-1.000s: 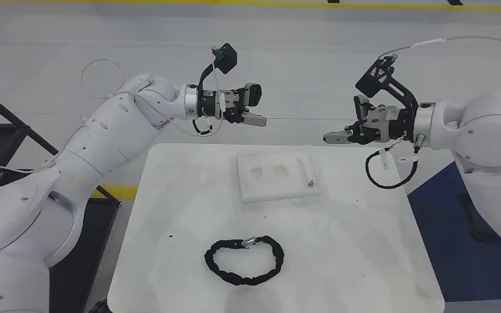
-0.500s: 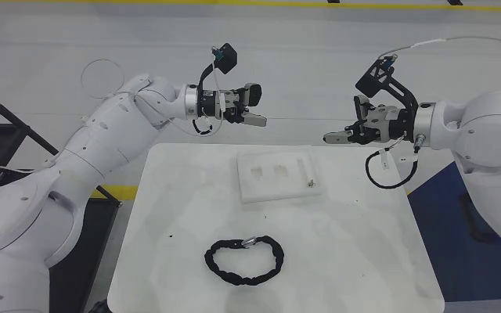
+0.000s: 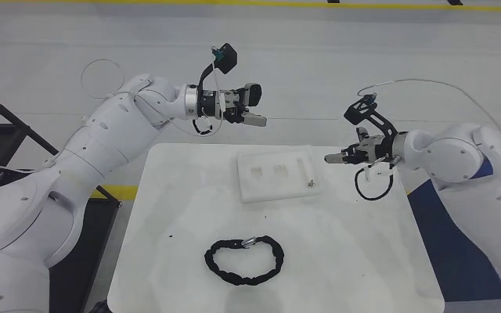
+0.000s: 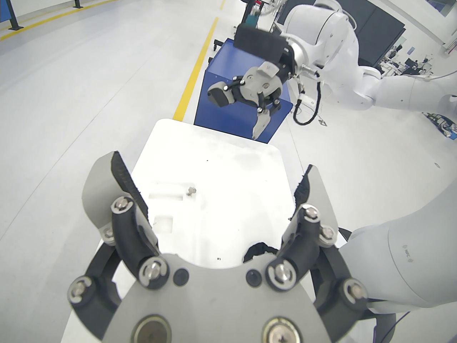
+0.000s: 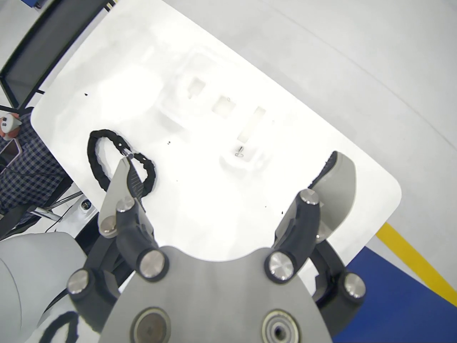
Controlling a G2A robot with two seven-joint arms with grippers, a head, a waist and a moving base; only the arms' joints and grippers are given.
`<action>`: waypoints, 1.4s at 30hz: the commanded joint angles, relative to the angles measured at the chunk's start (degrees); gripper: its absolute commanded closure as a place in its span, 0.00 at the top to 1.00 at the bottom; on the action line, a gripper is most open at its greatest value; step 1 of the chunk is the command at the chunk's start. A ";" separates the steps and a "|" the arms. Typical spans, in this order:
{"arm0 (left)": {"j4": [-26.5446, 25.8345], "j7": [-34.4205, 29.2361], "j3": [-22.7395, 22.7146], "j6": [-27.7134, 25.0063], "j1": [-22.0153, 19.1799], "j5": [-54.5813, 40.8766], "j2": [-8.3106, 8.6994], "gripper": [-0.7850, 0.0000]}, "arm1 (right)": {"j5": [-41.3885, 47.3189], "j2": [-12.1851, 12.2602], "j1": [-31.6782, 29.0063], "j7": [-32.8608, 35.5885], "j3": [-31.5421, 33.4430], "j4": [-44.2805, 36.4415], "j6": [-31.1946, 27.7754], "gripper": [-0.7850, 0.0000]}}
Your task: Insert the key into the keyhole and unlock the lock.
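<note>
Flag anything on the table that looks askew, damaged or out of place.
Nothing stands out. The key lies on the white tray, the black lock rests looped on the table, and nothing looks spilled or broken.

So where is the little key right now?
In the top view, the key lies on the white tray, near its edge on the right gripper's side.

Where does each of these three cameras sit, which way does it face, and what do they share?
Top view: above the robot's arms, facing down at the table; both arms, left end effector and right end effector show.
Left wrist view: on the left wrist, facing across the table at the right end effector; own open fingers show.
Right wrist view: on the right wrist, facing down at the chain lock; own open fingers show.
Shared: the key on the foam tray.
</note>
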 commanded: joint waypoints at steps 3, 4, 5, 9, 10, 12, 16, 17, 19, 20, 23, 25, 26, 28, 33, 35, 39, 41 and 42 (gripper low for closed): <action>0.00 -0.08 0.00 0.00 0.00 -0.05 0.00 1.00 | -2.01 -0.66 -0.33 -0.63 -2.88 1.81 2.38 1.00; 0.00 -0.08 0.00 0.00 0.00 -0.05 0.00 1.00 | -2.35 -0.88 -0.25 -0.86 -3.63 2.36 3.10 1.00; 0.00 -0.08 0.00 0.00 0.00 -0.05 0.00 1.00 | -2.76 -1.13 -0.12 -1.04 -4.42 2.87 3.75 1.00; 0.00 -0.08 0.00 0.00 0.00 -0.05 0.00 1.00 | -4.78 -2.21 0.86 -1.16 -7.69 4.70 6.96 1.00; 0.00 -0.08 0.00 0.00 0.00 -0.05 0.00 1.00 | -4.87 -2.54 1.04 -1.26 -8.55 5.19 7.83 1.00; 0.00 -0.08 0.00 0.00 0.00 -0.05 0.00 1.00 | -5.75 -3.28 1.63 -1.20 -10.74 5.80 8.43 1.00; 0.00 -0.08 0.00 0.00 0.00 -0.05 0.00 1.00 | -5.96 -5.13 3.32 -2.17 -14.82 8.53 9.79 1.00; 0.00 -0.08 0.00 0.00 0.00 -0.05 0.00 1.00 | -5.50 -5.64 3.79 -2.42 -15.74 9.71 9.91 1.00; 0.00 -0.08 0.00 0.00 0.00 -0.05 0.00 1.00 | -4.11 -6.73 4.76 -2.55 -17.62 12.52 9.47 1.00; 0.00 -0.08 0.00 0.00 0.00 -0.05 0.00 1.00 | -3.71 -7.30 5.31 -2.59 -18.59 14.06 9.16 1.00; 0.00 -0.08 0.00 0.00 0.00 -0.05 0.00 1.00 | -3.37 -9.11 7.13 -2.33 -21.81 18.34 7.62 1.00; 0.00 -0.08 0.00 0.00 0.00 -0.05 0.00 1.00 | -3.47 -10.41 8.28 -2.50 -23.90 21.20 7.01 1.00; 0.00 -0.08 0.00 0.00 0.00 -0.05 0.00 1.00 | -3.05 -11.09 8.78 -2.71 -24.78 22.51 6.64 1.00; 0.00 -0.08 0.00 0.00 0.00 -0.05 0.00 1.00 | -2.46 -12.39 10.00 -2.57 -26.38 25.31 5.69 1.00; 0.00 -0.08 0.00 0.00 0.00 -0.05 0.00 1.00 | 0.07 -15.16 13.09 -3.05 -28.35 31.29 2.60 1.00; 0.00 -0.08 0.00 0.00 0.00 -0.05 0.00 1.00 | -0.94 -15.91 14.20 -3.04 -29.26 32.45 0.15 1.00; 0.00 -0.08 0.00 0.00 0.00 -0.05 0.00 1.00 | -0.94 -15.91 14.20 -3.04 -29.26 32.45 0.15 1.00; 0.00 -0.08 0.00 0.00 0.00 -0.05 0.00 1.00 | -0.94 -15.91 14.20 -3.04 -29.26 32.45 0.15 1.00; 0.00 -0.08 0.00 0.00 0.00 -0.05 0.00 1.00 | -0.94 -15.91 14.20 -3.04 -29.26 32.45 0.15 1.00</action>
